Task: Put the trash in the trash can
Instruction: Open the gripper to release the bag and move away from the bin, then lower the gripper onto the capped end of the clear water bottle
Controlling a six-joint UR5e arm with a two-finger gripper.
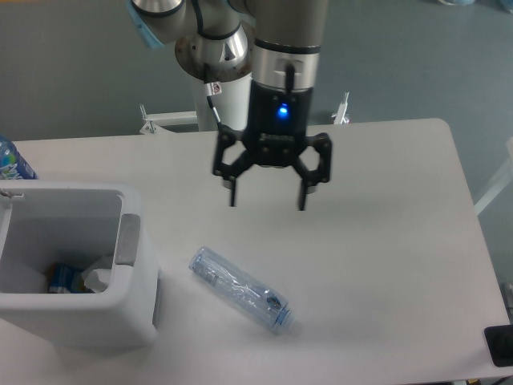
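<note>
The gripper (pixel 268 200) hangs over the middle of the table (pixel 385 241) with its two fingers spread wide and nothing between them; a blue light glows on its black body, and the silver arm (pixel 288 24) rises from it out of the top of the view. Below and a little to the left of the fingertips, apart from them, the crushed clear bottle (pixel 239 290) lies on its side on the tabletop, slanting from upper left to lower right, faint blue markings near its lower end; nothing stands between it and the gripper. To the left of the bottle, near but not touching it, sits the trash can (pixel 76 325), a white rounded bin with a grey panel (pixel 128 239) on the rim that faces the bottle; inside, against the right wall, lies the whitish wrapper (pixel 98 277), and beside it something blue and yellow (pixel 62 278) that is too small to make out. At the far left edge, behind the bin, a blue-labelled bottle (pixel 11 163) is cut off by the frame. A dark object (pixel 500 345) shows at the lower right corner, only partly in view. The table is pale grey with rounded corners; behind it stands the arm's white pedestal (pixel 228 100); the floor (pixel 72 72) beyond is dull grey-green.
</note>
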